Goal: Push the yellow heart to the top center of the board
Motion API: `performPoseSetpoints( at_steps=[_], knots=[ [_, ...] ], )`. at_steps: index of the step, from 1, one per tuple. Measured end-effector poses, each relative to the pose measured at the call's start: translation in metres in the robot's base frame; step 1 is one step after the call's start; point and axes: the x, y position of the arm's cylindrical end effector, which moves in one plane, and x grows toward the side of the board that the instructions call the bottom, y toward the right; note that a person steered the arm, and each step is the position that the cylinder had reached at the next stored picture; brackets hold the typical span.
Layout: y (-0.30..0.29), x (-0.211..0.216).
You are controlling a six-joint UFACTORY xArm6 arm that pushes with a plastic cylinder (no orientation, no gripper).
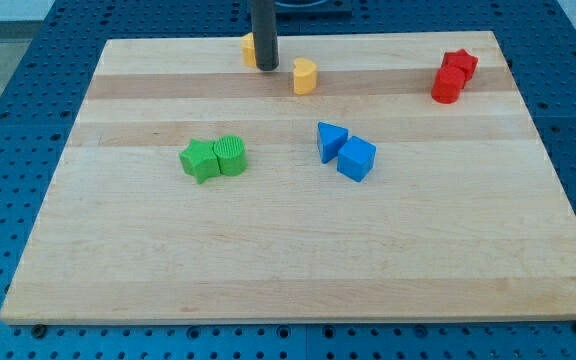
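The yellow heart [304, 75] lies near the view's top centre of the wooden board [298, 270]. My tip [266, 67] stands just left of it, a small gap apart. A second yellow block [250, 47] sits right behind the rod at the view's top, partly hidden by it, so its shape is unclear.
A green star [200, 160] and a green cylinder [231, 155] touch each other left of centre. A blue triangle [330, 140] and a blue cube [357, 159] touch at the centre. Two red blocks [454, 76] sit together at the top right.
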Motion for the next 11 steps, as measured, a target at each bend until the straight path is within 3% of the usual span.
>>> performPoseSetpoints(
  at_steps=[3, 4, 6, 10, 11],
  knots=[
    [-0.043, 0.073],
    [-0.014, 0.078],
    [0.060, 0.077],
    [0.048, 0.008],
    [0.049, 0.011]
  ],
)
